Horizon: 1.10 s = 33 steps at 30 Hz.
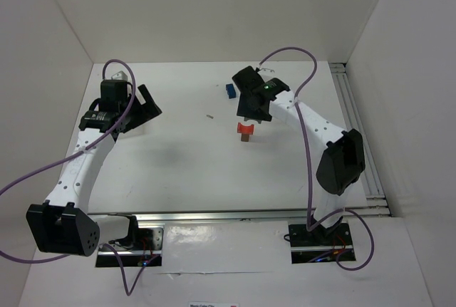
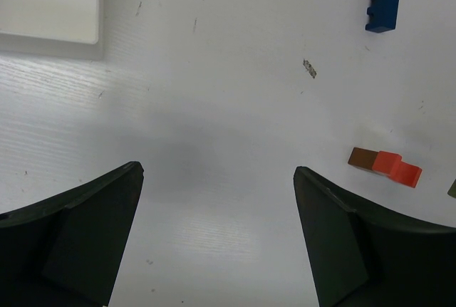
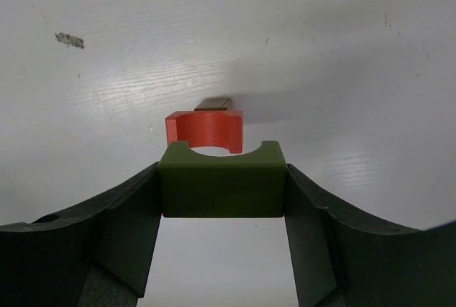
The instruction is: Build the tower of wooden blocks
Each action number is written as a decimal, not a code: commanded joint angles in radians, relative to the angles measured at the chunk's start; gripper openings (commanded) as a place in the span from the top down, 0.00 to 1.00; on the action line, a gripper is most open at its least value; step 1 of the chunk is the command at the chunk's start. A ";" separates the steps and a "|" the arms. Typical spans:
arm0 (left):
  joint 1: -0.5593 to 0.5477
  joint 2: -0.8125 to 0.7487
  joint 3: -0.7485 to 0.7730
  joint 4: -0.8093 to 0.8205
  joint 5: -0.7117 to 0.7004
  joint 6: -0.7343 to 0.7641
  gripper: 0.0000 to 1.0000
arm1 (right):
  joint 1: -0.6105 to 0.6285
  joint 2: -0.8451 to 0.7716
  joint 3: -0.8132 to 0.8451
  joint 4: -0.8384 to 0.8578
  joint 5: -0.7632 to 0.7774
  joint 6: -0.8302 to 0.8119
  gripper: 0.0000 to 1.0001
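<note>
Two blocks are making up the start of the tower near the middle of the worktop [image 1: 178, 172]: a red block [image 3: 204, 129] with a half-round notch, which seems to be sitting on a brown-orange block [image 3: 212, 105] that is showing only as a sliver past its far edge. The right gripper [image 3: 223, 211] is pinching an olive green block [image 3: 223, 189] by its two ends, so the block's long axis is running straight across from finger to finger.

From the right wrist, that axis is lying parallel to the red block's width. The olive block's own notch is facing the red block's notch, and the two curved edges are nearly meeting in that view. The red block is lying just ahead of the held piece and a shade to the left of its centre, so I judge that the coming move is calling for a small shift forward and left before lowering. How high the olive block is hanging above the red one cannot be told, because the overhead view is hiding the gap behind the wrist.

The right arm is by far the nearer one. The left gripper [image 2: 217, 179] is hanging with its fingers spread wide and nothing between them, well apart from the stack. From there the stack is lying off to its right. A blue block [image 2: 382, 8] is waiting apart from the stack on its far side, and a white tray [image 2: 50, 8] is sitting off at the left.
</note>
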<state>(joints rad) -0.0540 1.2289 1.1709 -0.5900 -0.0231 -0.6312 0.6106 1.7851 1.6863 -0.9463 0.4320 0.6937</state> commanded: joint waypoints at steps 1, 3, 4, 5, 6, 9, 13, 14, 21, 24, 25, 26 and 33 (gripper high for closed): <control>-0.003 -0.017 0.007 0.038 0.009 0.008 0.00 | -0.005 -0.013 -0.013 0.055 -0.022 0.038 0.43; -0.003 -0.017 0.007 0.038 0.009 0.008 0.00 | -0.005 0.000 -0.002 0.055 -0.022 0.038 0.43; -0.003 -0.017 0.007 0.038 0.009 0.008 0.00 | -0.005 0.013 -0.002 0.055 -0.022 0.038 0.43; -0.003 -0.017 0.007 0.038 0.009 0.008 0.00 | -0.005 0.013 0.009 0.055 -0.022 0.038 0.43; -0.003 -0.017 0.007 0.038 0.000 0.008 0.00 | -0.005 0.025 0.009 0.055 -0.022 0.038 0.43; -0.003 -0.017 0.007 0.038 0.000 0.008 0.00 | -0.005 0.034 0.009 0.055 -0.022 0.038 0.43; -0.003 -0.017 0.007 0.038 -0.009 0.008 0.00 | -0.005 0.043 0.019 0.046 -0.013 0.038 0.43; -0.003 -0.017 0.007 0.038 -0.009 0.008 0.00 | -0.005 0.054 0.029 0.046 -0.013 0.038 0.43; -0.003 -0.008 0.007 0.038 -0.009 0.008 0.00 | 0.005 0.091 0.076 0.009 0.016 0.038 0.43; -0.003 -0.008 0.007 0.029 -0.009 0.008 0.00 | 0.014 0.100 0.076 0.009 0.016 0.038 0.43; -0.003 -0.008 0.007 0.029 -0.009 0.008 0.00 | 0.014 0.100 0.076 0.009 0.016 0.038 0.43; -0.003 -0.008 0.007 0.029 -0.009 0.008 0.00 | 0.014 0.100 0.076 0.009 0.016 0.038 0.43; -0.003 -0.008 0.007 0.029 -0.009 0.008 0.00 | 0.032 0.138 0.116 -0.014 0.036 0.029 0.43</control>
<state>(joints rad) -0.0540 1.2285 1.1709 -0.5903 -0.0246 -0.6312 0.6235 1.9091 1.7512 -0.9459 0.4294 0.7166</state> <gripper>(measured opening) 1.000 0.693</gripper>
